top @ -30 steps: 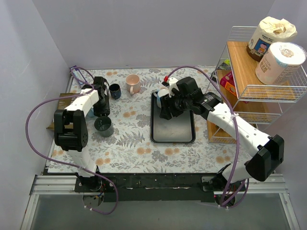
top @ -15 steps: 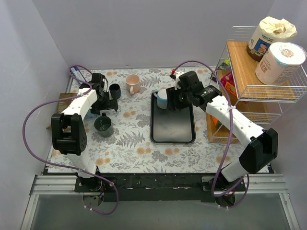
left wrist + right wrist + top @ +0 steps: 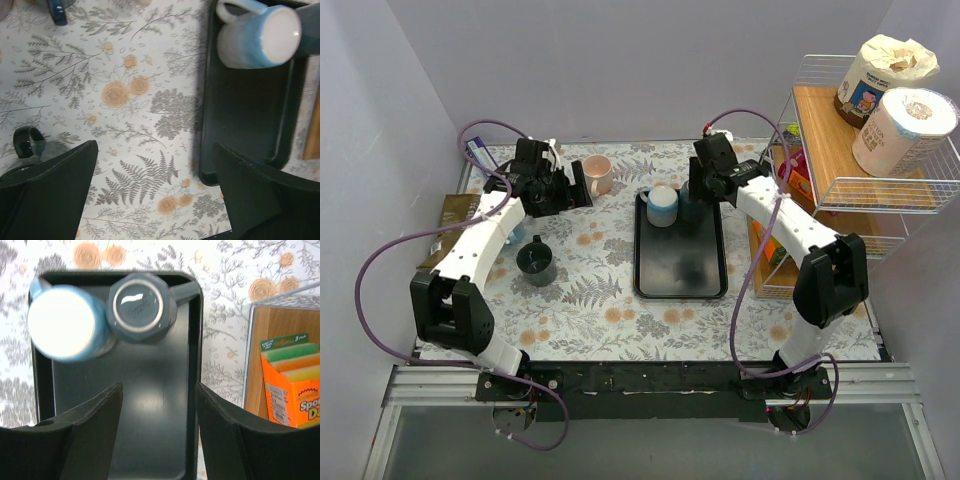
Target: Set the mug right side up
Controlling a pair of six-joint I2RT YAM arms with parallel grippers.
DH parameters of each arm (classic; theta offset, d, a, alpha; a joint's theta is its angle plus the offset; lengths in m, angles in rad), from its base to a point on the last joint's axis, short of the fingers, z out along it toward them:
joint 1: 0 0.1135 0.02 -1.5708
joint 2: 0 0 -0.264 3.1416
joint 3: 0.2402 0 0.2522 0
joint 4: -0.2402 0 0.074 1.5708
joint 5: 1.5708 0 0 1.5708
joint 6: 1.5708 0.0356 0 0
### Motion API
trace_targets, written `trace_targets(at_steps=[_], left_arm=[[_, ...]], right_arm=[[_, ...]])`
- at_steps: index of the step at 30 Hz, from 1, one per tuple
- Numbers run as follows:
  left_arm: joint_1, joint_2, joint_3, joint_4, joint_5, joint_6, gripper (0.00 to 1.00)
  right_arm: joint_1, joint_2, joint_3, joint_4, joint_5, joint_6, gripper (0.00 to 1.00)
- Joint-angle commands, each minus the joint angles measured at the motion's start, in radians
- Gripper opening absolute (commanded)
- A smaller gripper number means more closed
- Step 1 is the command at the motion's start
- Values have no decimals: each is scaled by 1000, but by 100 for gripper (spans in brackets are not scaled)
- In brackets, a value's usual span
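Right wrist: blue mug [image 3: 67, 322] and grey mug [image 3: 142, 307] bottom-up, side by side, far end of tray [image 3: 150, 430] | right hand [image 3: 157, 387] parted, empty | left wrist: left hand [image 3: 155, 146] spread wide, empty

Orange sponge box [image 3: 290, 385] on wooden shelf [image 3: 256, 370], 4 o'clock in right wrist view: black lettering "Spon…" over "Da…" (cut by frame edge). Green strip [image 3: 285, 340] above: "3 Pack". Embossed mark on grey mug [image 3: 137, 305] base: illegible.

The dark glossy mug [image 3: 27, 145] is partly covered by a finger [image 3: 55, 190] of the left tool [image 3: 155, 145]. The navy mug [image 3: 58, 10] is cut off by the top edge, and the orange sponge packet [image 3: 292, 385] by the right.
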Motion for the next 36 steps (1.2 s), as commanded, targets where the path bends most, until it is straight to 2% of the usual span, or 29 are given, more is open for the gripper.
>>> trace_targets(at_steps=[1, 5, 12, 19, 27, 36], left_arm=[[-16, -118, -13, 89, 102, -72, 98], [-22, -177, -63, 119, 128, -101, 98], [-26, -258, -160, 201, 202, -175, 98], [-31, -273, -192, 207, 207, -175, 98], [-32, -250, -188, 186, 198, -146, 98], [-32, -247, -209, 179, 187, -138, 98]], right_arm=[[-15, 90, 124, 81, 150, 94, 67], [-39, 177, 202, 75, 156, 157, 67], [-47, 288, 313, 1, 337, 394, 68], [-64, 446, 506, -146, 337, 569, 69], [-75, 495, 477, -169, 208, 705, 67], [-75, 483, 409, -246, 185, 804, 64]])
